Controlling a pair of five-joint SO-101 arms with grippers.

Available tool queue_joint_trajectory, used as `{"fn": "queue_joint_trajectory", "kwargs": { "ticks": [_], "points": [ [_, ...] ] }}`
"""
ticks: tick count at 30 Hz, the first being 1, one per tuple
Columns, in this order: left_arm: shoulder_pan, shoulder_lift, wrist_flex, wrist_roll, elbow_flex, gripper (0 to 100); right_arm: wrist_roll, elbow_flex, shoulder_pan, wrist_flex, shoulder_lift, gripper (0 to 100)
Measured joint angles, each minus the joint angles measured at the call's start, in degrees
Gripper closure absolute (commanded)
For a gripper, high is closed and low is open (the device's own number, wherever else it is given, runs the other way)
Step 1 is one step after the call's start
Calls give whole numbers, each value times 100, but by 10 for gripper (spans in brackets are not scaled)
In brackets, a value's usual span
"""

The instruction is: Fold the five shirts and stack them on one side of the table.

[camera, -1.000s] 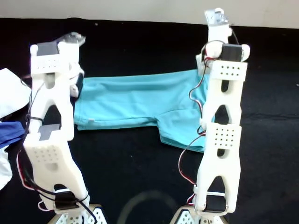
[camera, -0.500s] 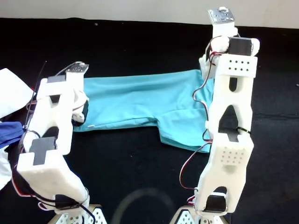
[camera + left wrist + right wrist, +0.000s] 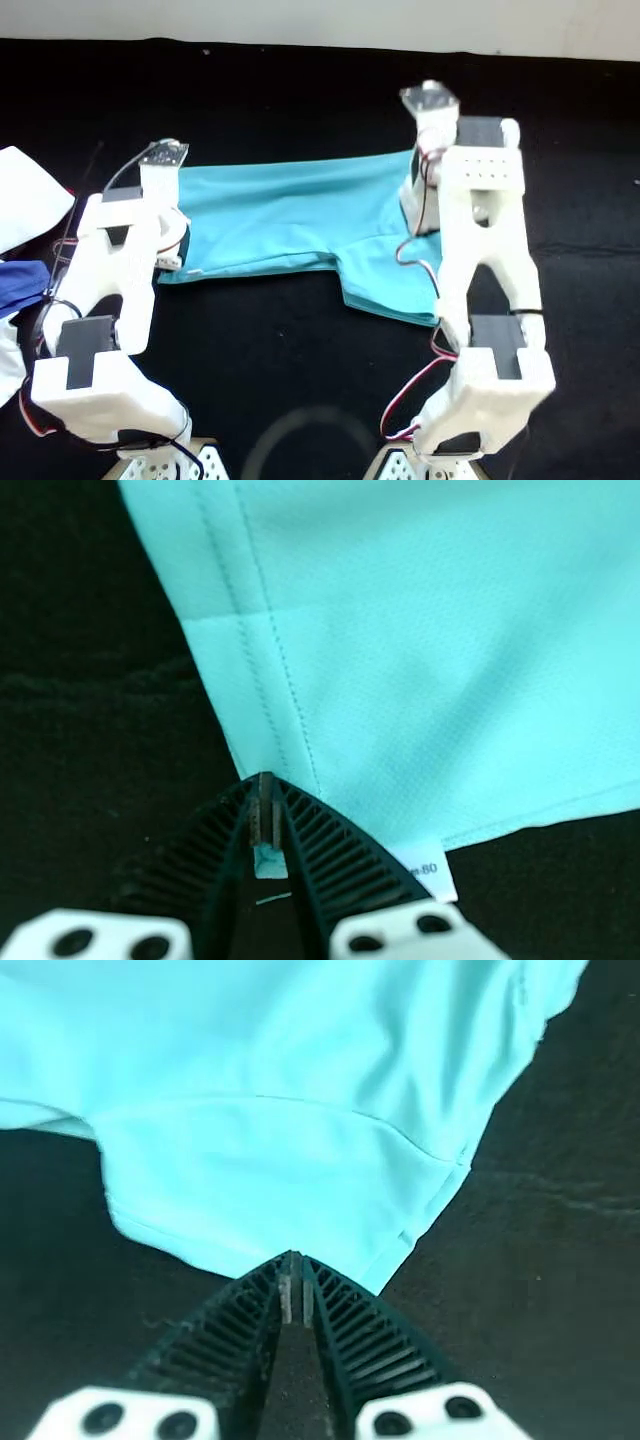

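Observation:
A teal shirt (image 3: 290,215) lies spread flat across the black table, between the two arms. My left gripper (image 3: 263,805) is shut on the shirt's hem corner (image 3: 265,858), where a bit of fabric shows between the fingers. In the high view that gripper (image 3: 176,255) sits at the shirt's left end. My right gripper (image 3: 292,1265) is shut at the edge of a sleeve (image 3: 270,1190), its tips above the fabric. The right arm (image 3: 480,200) stands over the shirt's right end and hides that part.
A white cloth (image 3: 22,200), a blue cloth (image 3: 20,285) and another white piece (image 3: 8,370) lie at the table's left edge. The black table (image 3: 300,90) is bare behind the shirt and in front of it (image 3: 290,360).
The left arm has lowered and come forward to the hem corner. The right arm has folded back and shifted left over the shirt's right end. The shirt has barely moved.

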Motion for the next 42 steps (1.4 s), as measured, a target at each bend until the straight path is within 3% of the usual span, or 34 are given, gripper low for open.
{"fn": "queue_joint_trajectory", "kwargs": {
  "ticks": [8, 20, 27, 32, 36, 42],
  "points": [
    [9, -9, -422, 0, 255, 991, 589, 2330, 273, -1802, -123, 991],
    [0, -976, 26, 0, 308, 991, 1327, 2444, 1292, -2171, 193, 991],
    [9, -1196, 114, 0, 316, 991, 1187, 2136, 1213, -1626, -290, 991],
    [62, -677, 35, 0, 316, 991, 967, 2356, 615, -1486, -1029, 991],
    [62, -220, -167, 0, 308, 991, 949, 2901, 316, -1811, -1029, 991],
    [53, -26, -325, 255, 299, 991, 949, 3288, 519, -2453, -607, 991]
  ]
}}
